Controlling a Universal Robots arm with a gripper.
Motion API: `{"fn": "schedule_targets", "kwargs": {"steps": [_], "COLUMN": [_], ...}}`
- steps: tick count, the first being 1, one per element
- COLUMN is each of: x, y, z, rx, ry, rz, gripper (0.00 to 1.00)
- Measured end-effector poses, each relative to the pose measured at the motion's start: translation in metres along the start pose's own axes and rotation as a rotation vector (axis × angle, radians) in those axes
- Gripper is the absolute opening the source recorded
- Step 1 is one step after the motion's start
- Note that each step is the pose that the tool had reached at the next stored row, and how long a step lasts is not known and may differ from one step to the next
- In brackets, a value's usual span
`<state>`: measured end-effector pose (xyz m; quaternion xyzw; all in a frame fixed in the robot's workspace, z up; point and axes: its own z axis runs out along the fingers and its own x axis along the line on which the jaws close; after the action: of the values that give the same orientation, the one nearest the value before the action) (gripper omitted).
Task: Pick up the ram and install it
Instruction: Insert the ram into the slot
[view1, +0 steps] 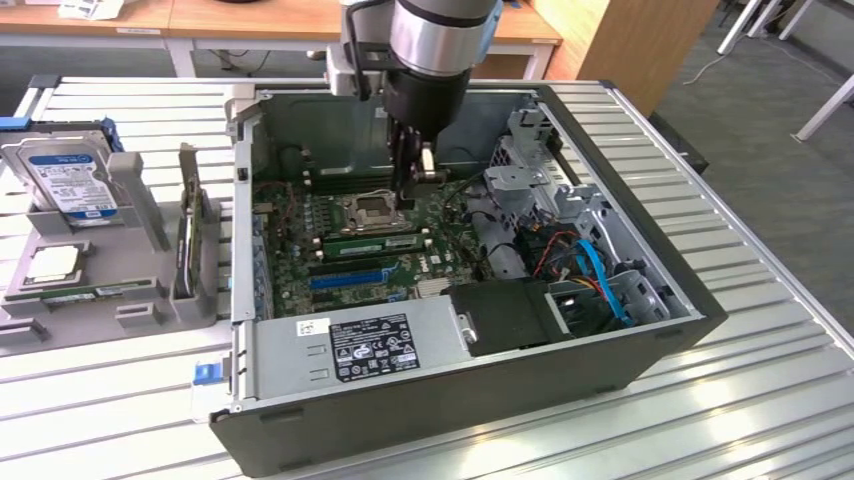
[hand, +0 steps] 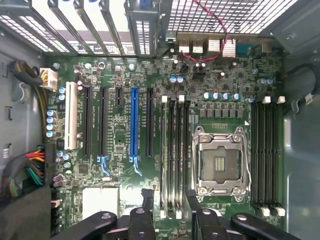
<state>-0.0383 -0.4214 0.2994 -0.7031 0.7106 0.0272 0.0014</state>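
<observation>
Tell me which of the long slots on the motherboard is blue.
The blue slot lies between a short black slot and a long black one. The others are black, except one white slot.

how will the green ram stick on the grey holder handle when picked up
The ram stick looks thin and flat, so probably light and stiff. It lies low on the grey holder, so likely awkward to pinch.

your arm (view1: 430, 35) ends in a shiny silver cylinder. its gripper (view1: 415, 178) is black, with jointed links (hand: 95, 225) and round pins (hand: 105, 216).
</observation>
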Motion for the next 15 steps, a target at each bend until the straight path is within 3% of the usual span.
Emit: {"fn": "schedule_targets", "kwargs": {"steps": [15], "x": [-0.001], "y": [0.0009], "z": [-0.0267], "rx": [-0.0001], "ry": [0.0], "rz": [0.0], "gripper": [0.37]}}
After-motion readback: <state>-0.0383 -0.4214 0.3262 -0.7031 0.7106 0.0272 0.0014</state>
